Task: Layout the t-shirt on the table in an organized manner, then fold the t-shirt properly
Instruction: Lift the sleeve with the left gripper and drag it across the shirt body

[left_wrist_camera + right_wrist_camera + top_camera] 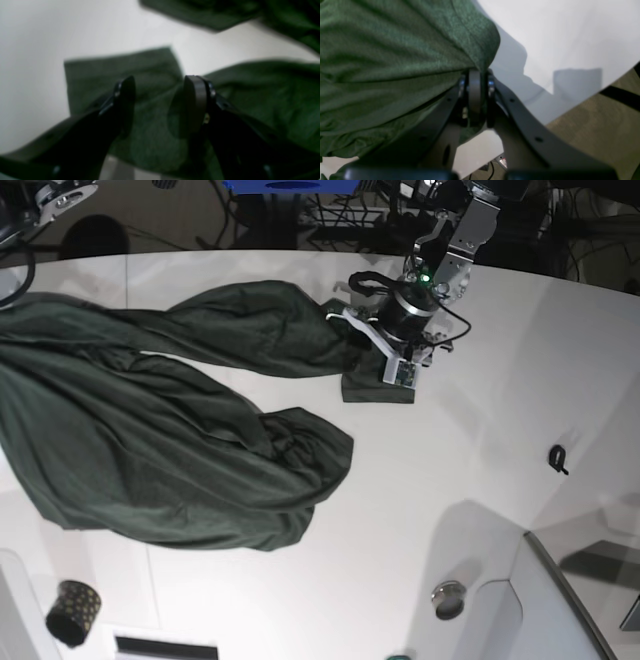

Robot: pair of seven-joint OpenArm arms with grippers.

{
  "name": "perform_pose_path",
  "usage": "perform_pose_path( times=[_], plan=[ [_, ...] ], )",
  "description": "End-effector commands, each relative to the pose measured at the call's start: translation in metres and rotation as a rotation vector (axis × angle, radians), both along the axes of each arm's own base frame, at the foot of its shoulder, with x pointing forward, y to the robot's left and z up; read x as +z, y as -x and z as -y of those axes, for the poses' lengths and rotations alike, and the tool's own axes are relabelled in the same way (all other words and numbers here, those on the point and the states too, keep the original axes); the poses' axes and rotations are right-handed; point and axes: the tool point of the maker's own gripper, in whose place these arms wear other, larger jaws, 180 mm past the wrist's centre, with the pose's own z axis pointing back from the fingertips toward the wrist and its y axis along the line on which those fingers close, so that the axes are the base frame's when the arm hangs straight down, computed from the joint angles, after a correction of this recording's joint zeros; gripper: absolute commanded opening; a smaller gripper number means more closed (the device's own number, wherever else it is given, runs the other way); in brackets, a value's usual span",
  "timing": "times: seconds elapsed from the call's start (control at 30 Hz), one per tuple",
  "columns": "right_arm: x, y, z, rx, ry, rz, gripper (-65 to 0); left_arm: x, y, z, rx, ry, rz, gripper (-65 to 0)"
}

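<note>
Across the white table (500,360), spanning its left half and running out of view at the far left, lies the dark green t-shirt (150,440), bunched and twisted, nowhere flat. One long roll of cloth runs along the far side toward the centre; a heavier mass sags toward the near-left, folded over on itself with a knot of wrinkles about mid-table.

Left gripper (160,100): poised over the flat squared-off end of the far roll, probably a sleeve or hem corner, at table centre. Jaws stand partly apart with cloth visible between and beneath them; nothing pinched that I can make out. Wrist view is blurred, so contact with the fabric cannot be told.

Right gripper (477,87): not found in the base view. Its wrist view shows the jaws pressed together on a fold of the green fabric, the cloth draping away to one side, the table edge and floor below.

Smaller items, well apart from the shirt: a dark patterned cup (72,612) at the near-left, a small round metal piece (448,598) near the front, a small black clip-like object (558,459) on the right.

Step, as I judge it: laying out, still early; folding not yet begun. Next move calls for the left jaws to close on that corner, then both arms to draw apart and spread the cloth flat.
</note>
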Motion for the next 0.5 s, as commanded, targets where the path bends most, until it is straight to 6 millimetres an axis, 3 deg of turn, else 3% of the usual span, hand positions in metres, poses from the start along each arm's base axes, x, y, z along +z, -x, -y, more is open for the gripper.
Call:
perform_pose_path(
  times=[0.0, 0.2, 0.3, 0.47],
  plan=[
    [0.020, -0.008, 0.016, 0.002, 0.059, 0.043, -64.2, 0.007, -0.005, 0.001, -0.003, 0.008, 0.034, -34.6],
    [0.026, -0.009, 0.019, 0.003, 0.079, 0.049, -64.2, -0.008, 0.032, -0.013, -0.009, -0.019, -0.030, -34.6],
    [0.036, -0.007, 0.023, 0.005, 0.116, 0.053, -64.2, -0.003, 0.046, -0.012, -0.021, -0.014, -0.033, -34.6],
    [0.059, -0.011, 0.022, 0.012, 0.189, 0.083, -64.2, 0.018, 0.037, -0.007, -0.026, 0.007, 0.023, -34.6]
  ],
)
